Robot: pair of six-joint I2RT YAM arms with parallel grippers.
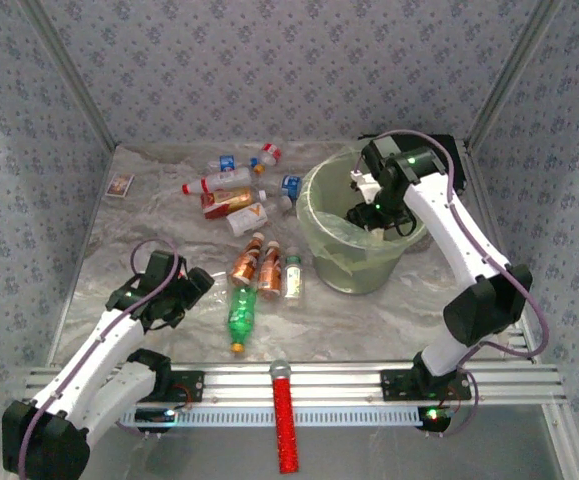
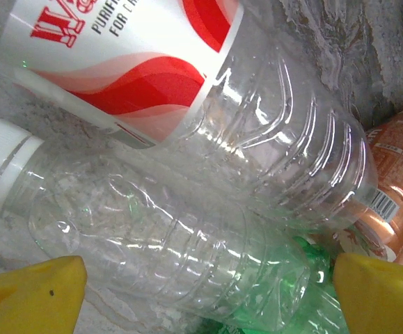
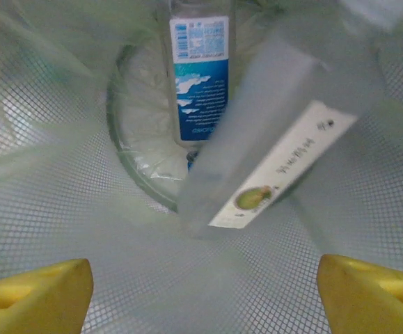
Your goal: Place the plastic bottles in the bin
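Note:
The pale-green bin (image 1: 341,262) stands at the right of the table. My right gripper (image 1: 371,214) reaches down into it and is open (image 3: 204,296). Below it a blurred clear bottle with a white label (image 3: 278,156) is loose in the air, and a blue-labelled bottle (image 3: 200,76) lies on the bin's floor. My left gripper (image 1: 202,284) is low over the table, open (image 2: 208,296), with a clear white-capped bottle (image 2: 159,243) lying between its fingers. A red-and-white labelled bottle (image 2: 187,83), a green bottle (image 1: 241,315) and two copper-orange bottles (image 1: 257,266) lie close by. Several more bottles (image 1: 231,195) lie at the back.
A long red stick with a grey tip (image 1: 284,420) lies across the metal rail at the near edge. A small brown-framed card (image 1: 120,185) sits at the back left. Patterned walls close in the table on three sides.

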